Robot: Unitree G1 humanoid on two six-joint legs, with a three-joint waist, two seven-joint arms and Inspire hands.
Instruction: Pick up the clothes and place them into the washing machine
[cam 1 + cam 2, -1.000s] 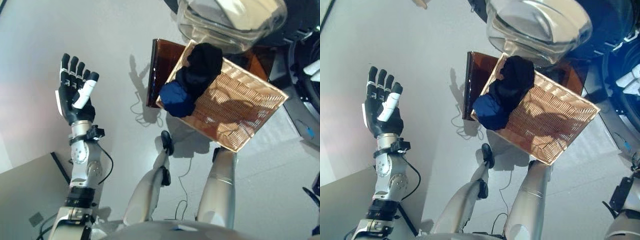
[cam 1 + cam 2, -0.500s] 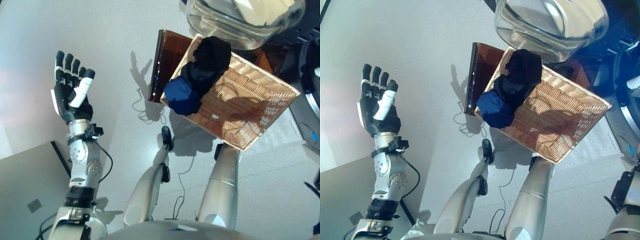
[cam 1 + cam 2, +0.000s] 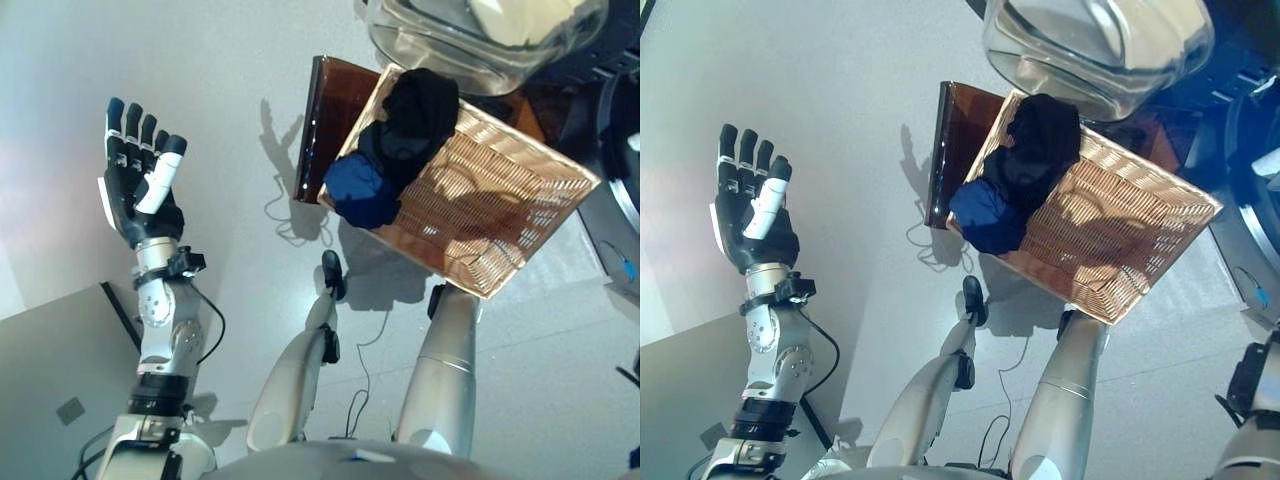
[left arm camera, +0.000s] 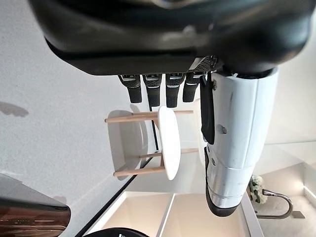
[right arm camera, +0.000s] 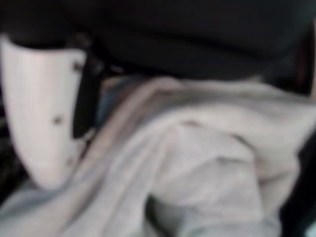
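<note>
A pale garment (image 5: 197, 163) is seen against the right hand (image 5: 44, 103), whose grasp cannot be told, so it could be dropped short of the washing machine door (image 3: 1090, 40); 2 dark clothes (image 3: 400, 140) remain in the wicker basket (image 3: 500, 215), the left hand (image 3: 140, 180) raised open and empty.

A black garment (image 3: 415, 115) and a blue garment (image 3: 362, 192) lie bunched together in a wicker basket (image 3: 520, 200). The black one is heaped against the basket's far-left corner, rising above the rim. The blue one touches it on the near side, crumpled into a ball at the left edge and bulging over the rim. A pale grey cloth (image 5: 197, 168) lies in soft folds right against the right hand (image 5: 44, 108). The washing machine (image 3: 480, 35) shows past the basket's far edge, with pale cloth inside.
</note>
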